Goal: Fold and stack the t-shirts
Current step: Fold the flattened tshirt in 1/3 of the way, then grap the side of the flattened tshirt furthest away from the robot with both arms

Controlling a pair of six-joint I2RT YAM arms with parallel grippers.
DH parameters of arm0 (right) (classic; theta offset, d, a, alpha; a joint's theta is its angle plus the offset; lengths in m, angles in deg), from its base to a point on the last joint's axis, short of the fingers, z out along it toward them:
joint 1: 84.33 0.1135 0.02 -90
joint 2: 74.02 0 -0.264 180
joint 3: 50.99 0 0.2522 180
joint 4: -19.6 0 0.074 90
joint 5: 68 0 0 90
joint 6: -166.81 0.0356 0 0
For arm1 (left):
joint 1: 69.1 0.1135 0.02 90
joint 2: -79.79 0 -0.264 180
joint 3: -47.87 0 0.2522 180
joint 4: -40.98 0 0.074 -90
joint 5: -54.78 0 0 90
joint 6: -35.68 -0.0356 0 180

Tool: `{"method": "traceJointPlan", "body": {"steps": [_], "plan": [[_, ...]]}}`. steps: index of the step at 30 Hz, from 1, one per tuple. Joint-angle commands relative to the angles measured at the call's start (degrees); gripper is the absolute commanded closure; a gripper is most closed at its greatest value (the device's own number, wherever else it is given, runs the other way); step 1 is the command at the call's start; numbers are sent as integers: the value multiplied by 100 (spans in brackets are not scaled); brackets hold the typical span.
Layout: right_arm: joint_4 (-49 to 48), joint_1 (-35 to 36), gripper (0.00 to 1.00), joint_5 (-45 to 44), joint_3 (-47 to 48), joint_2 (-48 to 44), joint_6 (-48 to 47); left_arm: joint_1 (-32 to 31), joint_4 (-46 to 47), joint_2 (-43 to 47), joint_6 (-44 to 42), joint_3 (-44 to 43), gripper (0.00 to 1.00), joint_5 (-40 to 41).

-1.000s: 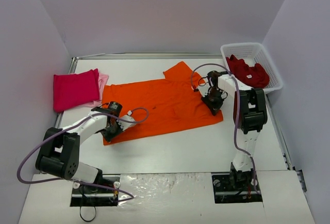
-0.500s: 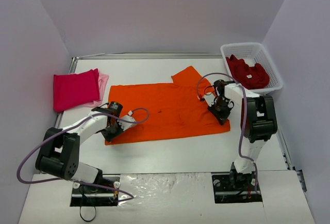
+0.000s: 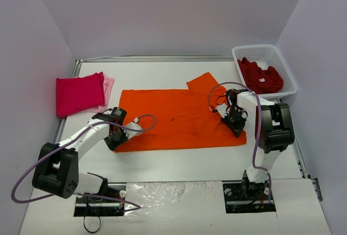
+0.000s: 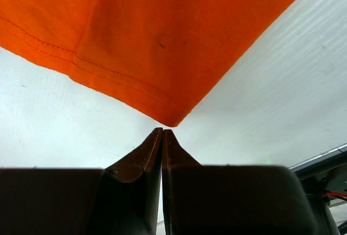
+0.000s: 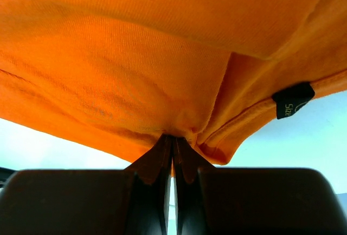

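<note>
Black tag (image 5: 293,100) on orange t-shirt (image 5: 135,45), right-wrist only

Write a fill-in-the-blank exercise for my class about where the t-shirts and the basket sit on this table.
The white plastic lattice basket stands at the far ____ corner of the white table.
The dark red cloth t-shirts lie heaped in the ____.
The folded magenta-pink cloth t-shirt lies on ____ of the pale pink cloth t-shirt.
The right fingers pinch the bright orange cloth t-shirt near its small ____ tag.
Missing words: right, basket, top, black.
</note>
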Motion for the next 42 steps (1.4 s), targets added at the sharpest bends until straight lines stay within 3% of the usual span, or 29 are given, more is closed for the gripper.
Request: {"method": "traceJointPlan", "body": {"steps": [1, 4, 12, 18, 22, 27, 31, 34, 42], "plan": [[304, -44, 100, 88, -140, 68, 69, -26, -321, 193, -147, -186, 98, -120], [531, -52, 100, 316, 211, -3, 61, -26, -435, 202, -164, -396, 98, -50], [1454, -52, 86, 1432, 1458, -258, -10, -26, -1278, 430, -138, -1556, 97, 161], [2193, -52, 77, 1802, 2522, -328, -80, -26, -1798, 545, -112, -2901, 84, 204], [2124, -52, 69, 1820, 3382, -267, -19, -8, -1264, 571, 90, -3175, 71, 477], [1413, -44, 63, 1680, 4025, 58, 490, 185, 353, 274, 670, -3096, 55, 600], [805, -44, 59, 1364, 4763, 759, 746, 466, 1075, -830, 1160, -3630, 55, 118], [778, -35, 58, 1381, 5789, 1365, 939, 817, 1234, -1849, 1582, -4491, 55, -575], [778, -52, 58, 1223, 6391, 2308, 756, 1687, 444, -4575, 2190, -6987, 63, -2140]]}}
